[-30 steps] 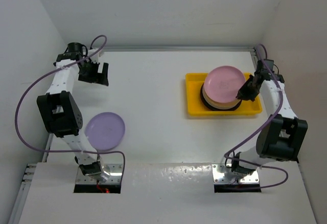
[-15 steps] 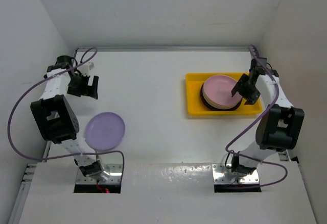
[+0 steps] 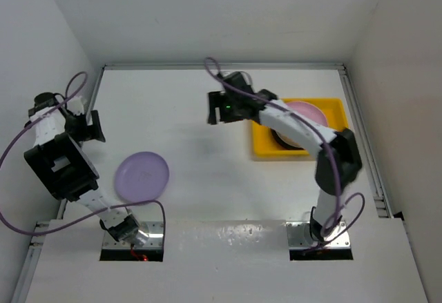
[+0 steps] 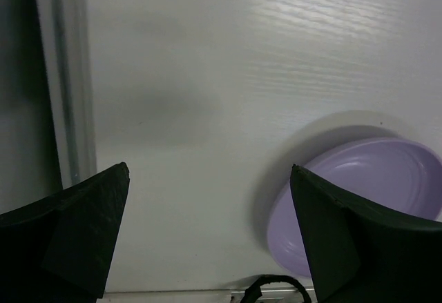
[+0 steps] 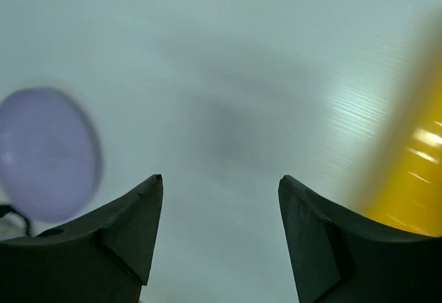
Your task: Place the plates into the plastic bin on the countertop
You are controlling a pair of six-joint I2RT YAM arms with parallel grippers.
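Nearest our bases, the lilac plate [image 3: 141, 176] lay flat on the countertop [image 3: 207, 179], well apart from the bin [image 3: 264, 150] and on its left, exactly where it had been a second before. It was the only plate we could see outside the bin.

A little farther back, our left claw [image 4: 208, 167] had drawn away from the bin over that second. It sat farther from the bin than the lilac plate did, with its jaws spread wide and nothing between them. Its wrist view caught the lilac plate low and to the right.

Farther again, our right claw [image 5: 221, 177] had changed most. A second earlier it was pinched on the pink plate [image 3: 312, 112] over the bin. It had since let go and swung out past the bin's left wall, and its jaws were parted and empty above bare countertop.

The pink plate rested on top of the stack [image 3: 282, 139] inside the bin, partly hidden under our right arm. We judged that plate delivered and only the lilac plate left to move. The right claw already faced it.
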